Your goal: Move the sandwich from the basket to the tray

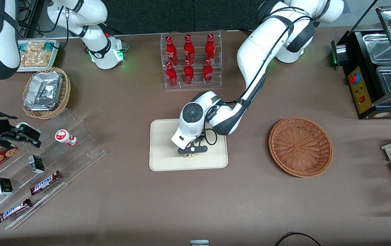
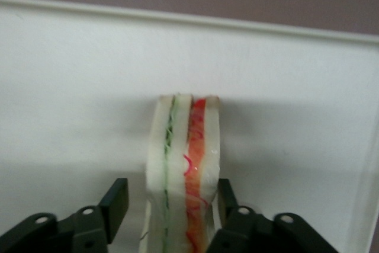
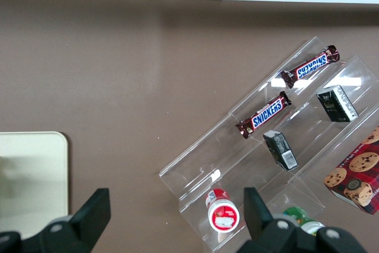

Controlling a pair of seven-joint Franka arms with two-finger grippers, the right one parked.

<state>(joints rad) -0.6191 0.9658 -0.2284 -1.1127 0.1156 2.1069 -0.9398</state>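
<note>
1. One sandwich (image 2: 185, 170) is in play; it stands on edge on the tray (image 1: 161, 160), low in the centre of the front view, with the gripper (image 1: 192, 152) right over it.
2. Fingers (image 2: 115, 199): one pad sits against the red-filling side of the sandwich, the other shows a narrow gap on the green side. Spread slightly, not squeezing, as far as the wrist view shows.
3. Step in hand, by my reading: release at the end of the placing. Transfer looks nearly complete.
4. Next move calls for a straight lift clear of the wedge so neither finger tips it over; it is narrow and upright, so could topple if brushed.
5. Containers: basket (image 1: 300, 147), right of centre in the front view, holds nothing visible. Tray holds only the sandwich. Both rest on the brown surface (image 1: 250, 205), apart from each other.
</note>
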